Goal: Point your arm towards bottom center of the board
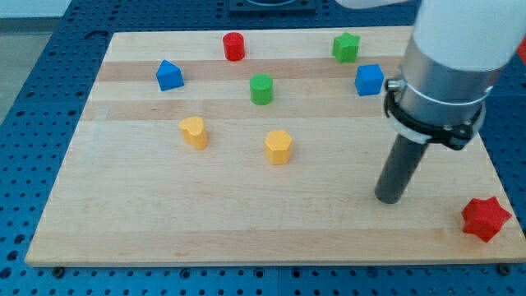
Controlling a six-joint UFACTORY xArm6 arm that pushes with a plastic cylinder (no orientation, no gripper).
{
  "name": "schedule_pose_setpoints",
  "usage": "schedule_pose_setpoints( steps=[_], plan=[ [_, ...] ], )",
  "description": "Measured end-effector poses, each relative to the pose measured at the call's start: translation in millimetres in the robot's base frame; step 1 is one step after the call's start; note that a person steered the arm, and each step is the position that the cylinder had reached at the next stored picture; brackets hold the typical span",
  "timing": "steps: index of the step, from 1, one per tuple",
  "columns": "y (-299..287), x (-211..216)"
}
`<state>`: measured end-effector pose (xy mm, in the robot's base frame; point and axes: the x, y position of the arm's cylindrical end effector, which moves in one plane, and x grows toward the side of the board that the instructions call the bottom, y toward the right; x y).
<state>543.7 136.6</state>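
Note:
My tip (388, 198) rests on the wooden board (205, 222) at the view's lower right, below the white arm body. The red star block (485, 218) lies to the tip's right, near the board's bottom right corner. The yellow hexagonal block (279, 146) is up and to the tip's left. The yellow heart-like block (194, 131) lies further left. The blue cube (369, 80) sits above the tip, near the arm.
A green cylinder (261, 89) sits at upper centre. A blue block with a pointed top (169, 75) is at upper left. A red cylinder (234, 46) and a green star block (346, 47) lie near the top edge. A blue perforated table surrounds the board.

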Motion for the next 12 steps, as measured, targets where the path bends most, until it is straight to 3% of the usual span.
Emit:
schedule_pose_setpoints(
  steps=[4,9,12],
  plan=[
    [-21.6,10.0],
    [-123.7,23.0],
    [-204.3,5.8]
  ],
)
